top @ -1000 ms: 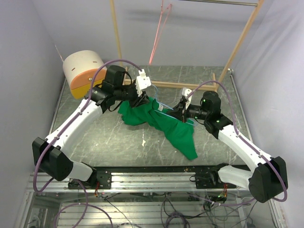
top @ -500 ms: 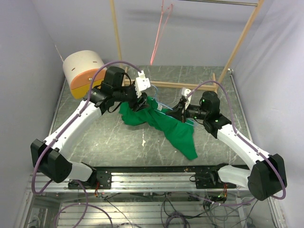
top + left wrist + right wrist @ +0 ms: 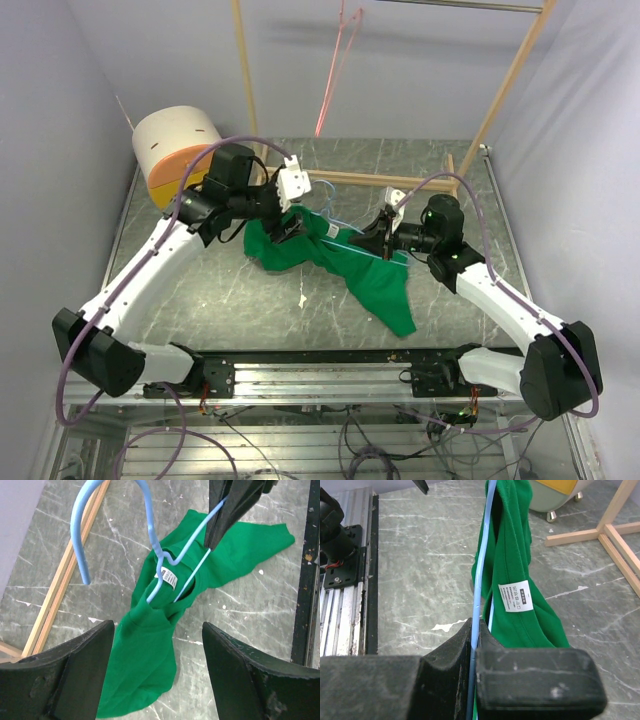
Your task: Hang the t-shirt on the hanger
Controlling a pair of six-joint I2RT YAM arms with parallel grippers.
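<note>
The bright green t-shirt (image 3: 335, 258) hangs partly threaded on the light blue wire hanger (image 3: 343, 227), its lower end trailing on the table. In the left wrist view the hanger's hook (image 3: 80, 540) stands free and its two wires run down into the neck beside the white label (image 3: 169, 577). My right gripper (image 3: 383, 236) is shut on the hanger's wire (image 3: 482, 570), with the t-shirt (image 3: 512, 545) draped just beyond it. My left gripper (image 3: 156, 630) stands wide open above the shirt's bunched left part (image 3: 145, 655), holding nothing.
A cream and orange drum (image 3: 175, 150) sits at the back left. A wooden rack frame (image 3: 400, 182) stands behind, with a pink-red wire hanger (image 3: 335, 70) dangling from it. The black rail (image 3: 320, 355) runs along the near edge.
My left gripper has opened, let go of the green cloth and drawn back to the left. The right gripper still holds the hanger in much the same place.
</note>
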